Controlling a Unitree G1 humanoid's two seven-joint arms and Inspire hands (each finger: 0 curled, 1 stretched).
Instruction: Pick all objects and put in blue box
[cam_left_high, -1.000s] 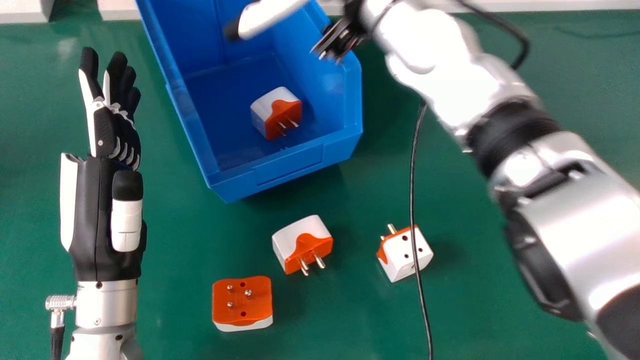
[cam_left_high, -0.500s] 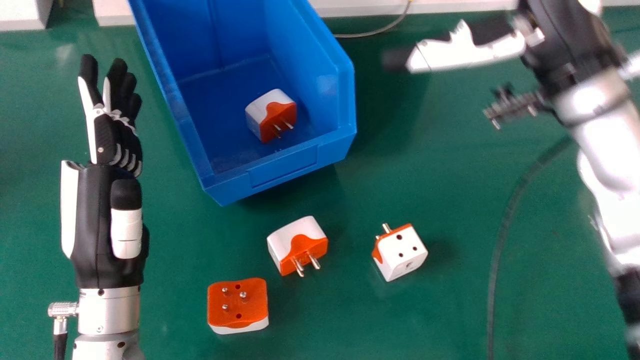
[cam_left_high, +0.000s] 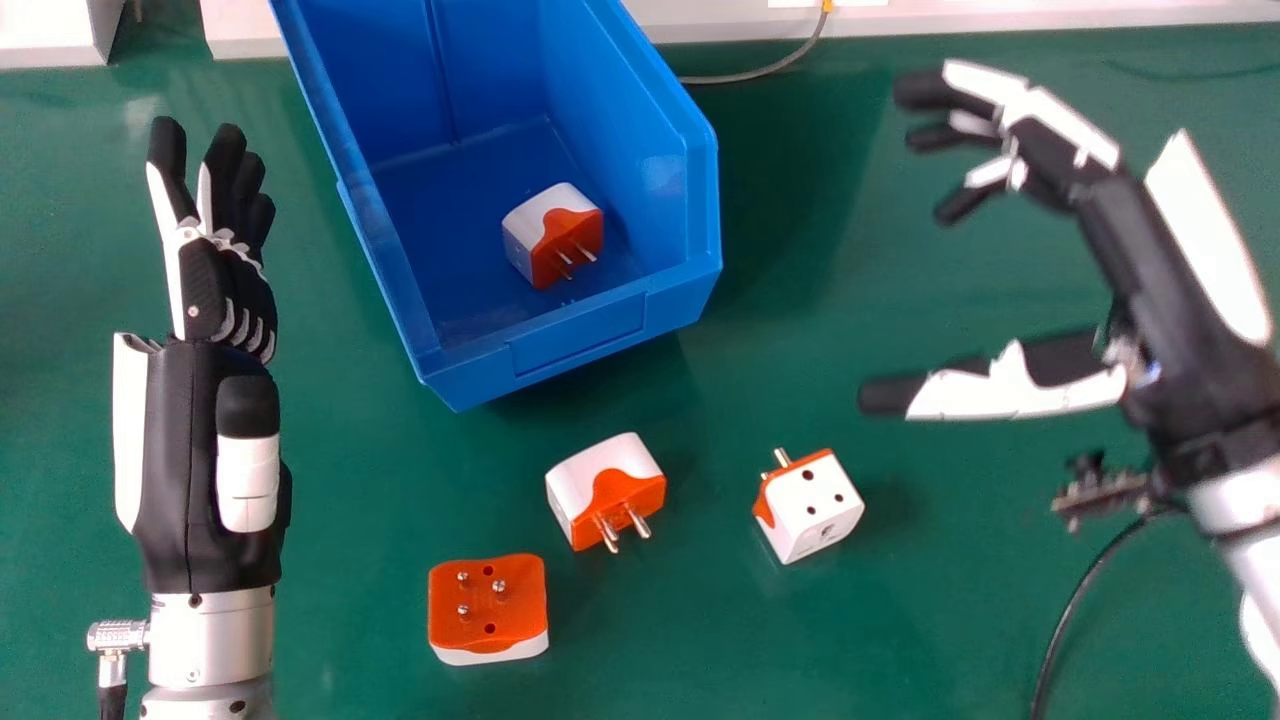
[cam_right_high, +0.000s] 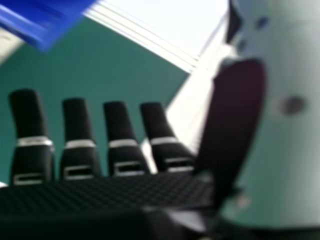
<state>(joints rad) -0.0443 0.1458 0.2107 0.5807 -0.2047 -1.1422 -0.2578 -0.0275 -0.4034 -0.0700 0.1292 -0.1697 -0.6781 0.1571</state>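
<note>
1 green tabletop (cam_left_high: 700, 640) has 1 white block (cam_left_high: 50, 32) at far left, 1 white ledge (cam_left_high: 1050, 14) and 1 grey cable (cam_left_high: 745, 76) at the far edge.

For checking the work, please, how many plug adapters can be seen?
4. One adapter lies in the blue box. On the table are a prongs-up one at left, a middle one and a right one. The right hand could hide another.

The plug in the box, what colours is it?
White and orange; the plug shows best in the head view.
</note>
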